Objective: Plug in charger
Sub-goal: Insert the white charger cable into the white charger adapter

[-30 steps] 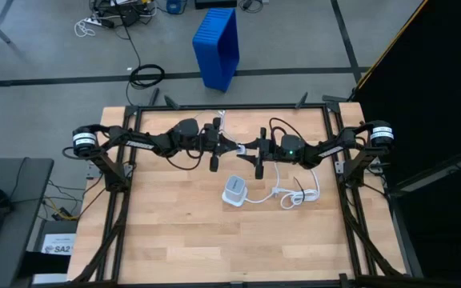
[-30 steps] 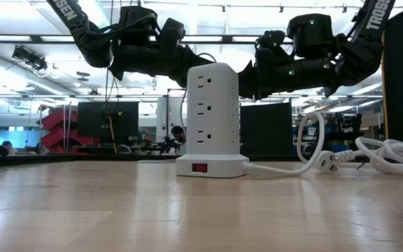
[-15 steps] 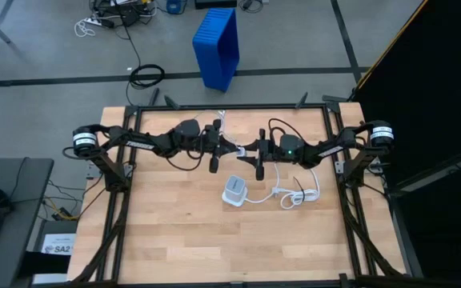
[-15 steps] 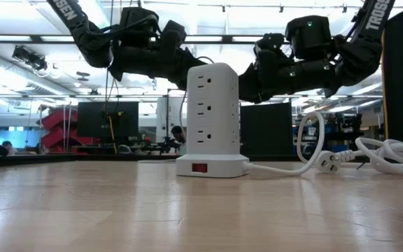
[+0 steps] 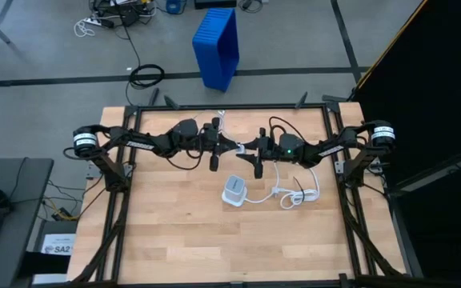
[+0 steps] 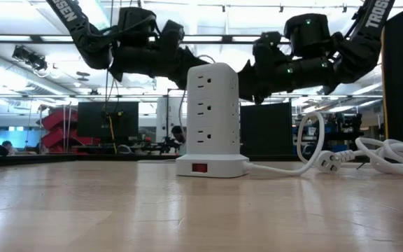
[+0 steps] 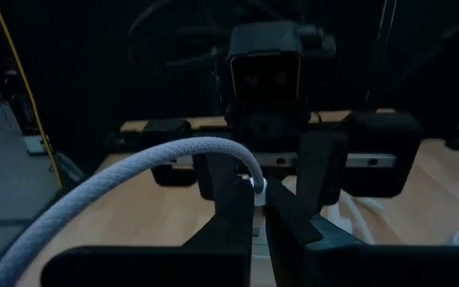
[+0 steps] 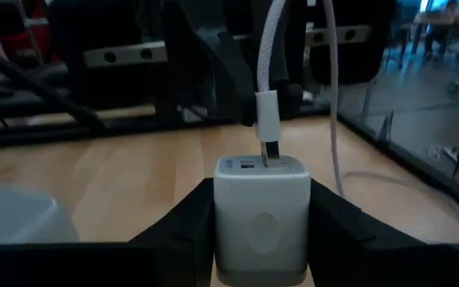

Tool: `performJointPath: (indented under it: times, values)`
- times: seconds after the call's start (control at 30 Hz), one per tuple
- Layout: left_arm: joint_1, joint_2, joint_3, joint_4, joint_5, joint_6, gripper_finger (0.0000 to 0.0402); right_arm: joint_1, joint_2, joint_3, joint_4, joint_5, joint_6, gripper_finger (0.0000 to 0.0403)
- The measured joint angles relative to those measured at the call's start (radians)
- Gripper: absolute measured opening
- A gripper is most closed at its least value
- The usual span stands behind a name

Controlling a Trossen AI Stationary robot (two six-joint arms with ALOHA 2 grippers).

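Observation:
Both grippers meet level above the middle of the table. My right gripper (image 8: 260,209) is shut on a small white charger cube (image 8: 260,219). The cube's port face is turned toward my left gripper (image 7: 257,199). That gripper is shut on the plug end of a white braided cable (image 7: 134,171). The plug's metal tip (image 8: 271,154) stands at a port of the cube; I cannot tell whether it is in. In the high view the left gripper (image 5: 232,147) and the right gripper (image 5: 246,151) hang just beyond a white power strip tower (image 5: 234,190), which stands on its base. My left gripper pinches the cable's white plug housing (image 7: 259,186) between its two fingers, coming level from the table's left. The plug sticks out past the fingertips toward the cube. The cable arcs back slack beside the gripper and down onto the table. My right gripper pinches the charger cube by two opposite sides (image 8: 217,215) between its two fingers, coming level from the table's right. The cube sits between the fingertips with its port face (image 8: 249,166) outward, lifted clear of the table.
The tower (image 6: 213,115) hides where the grippers meet in the low view. Its thick white cord (image 5: 294,194) lies looped on the table to the right, ending in a plug (image 6: 327,161). A blue bin (image 5: 217,46) stands on the floor beyond the far edge.
My right gripper has rolled a little about its own pointing line with the charger cube, staying where it was. The plug stays at the cube's port face.

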Motion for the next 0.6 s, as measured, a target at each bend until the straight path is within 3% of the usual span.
performJointPath:
  times: [0.4, 0.6]
  values:
    - [0.000, -0.043, 0.003, 0.000, -0.061, 0.025, 0.0000, -0.026, 0.003, -0.003, -0.132, 0.034, 0.000, 0.0116]
    - [0.000, -0.043, 0.003, -0.078, -0.060, 0.048, 0.0000, -0.063, -0.018, -0.003, -0.255, 0.038, 0.013, 0.0116]
